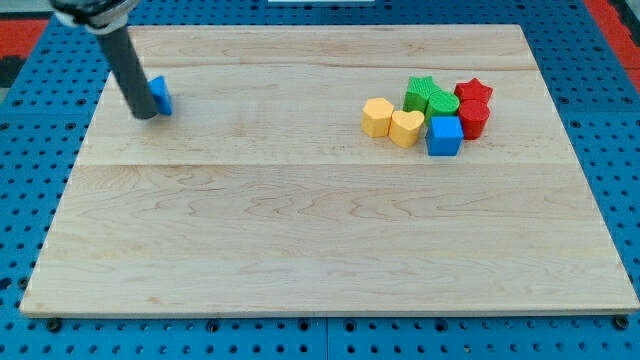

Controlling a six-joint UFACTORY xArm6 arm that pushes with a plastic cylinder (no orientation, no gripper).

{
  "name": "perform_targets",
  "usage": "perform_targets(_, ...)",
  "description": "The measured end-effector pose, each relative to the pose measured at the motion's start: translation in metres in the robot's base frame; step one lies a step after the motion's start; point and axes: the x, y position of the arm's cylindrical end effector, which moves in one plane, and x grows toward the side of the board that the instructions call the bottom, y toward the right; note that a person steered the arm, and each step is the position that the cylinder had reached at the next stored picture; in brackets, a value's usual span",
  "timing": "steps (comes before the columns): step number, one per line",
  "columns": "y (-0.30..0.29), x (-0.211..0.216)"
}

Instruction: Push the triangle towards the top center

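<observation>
**Supervisor:** Where was the triangle when you checked?

**Operator:** The blue triangle (161,95) sat far out on the left of the worktop (300,230), close to the left edge and toward the far side. Only part of it showed; my rod hid the rest, so I took its shape from the task more than from what I saw.

**Supervisor:** And your tip?

**Operator:** My tip (146,114) was down on the wood, touching the block on its left side, or so near I could not see a gap. There is no pincer on this rig, only the bare rod, so nothing could be wide, narrow or holding.

**Supervisor:** How much of the job was done?

**Operator:** Little, I judged. The block was already about far enough back, but well left of the middle. What remained was a long push to the right along the far part of the board. My tip stood on the correct side for that.

**Supervisor:** Anything in the way?

**Operator:** Not close. A cluster lay well to the right: a yellow block (377,116), yellow heart (405,127), green star (420,92), another green block (441,102), blue cube (444,135), red star (473,93) and a red block (473,118).
</observation>
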Motion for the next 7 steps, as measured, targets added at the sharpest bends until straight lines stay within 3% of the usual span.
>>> perform_targets(1,0.023,-0.035)
perform_targets(2,-0.036,-0.049)
perform_targets(3,0.002,-0.069)
perform_targets(4,0.101,-0.081)
perform_targets(6,0.066,-0.06)
perform_targets(7,0.121,-0.06)
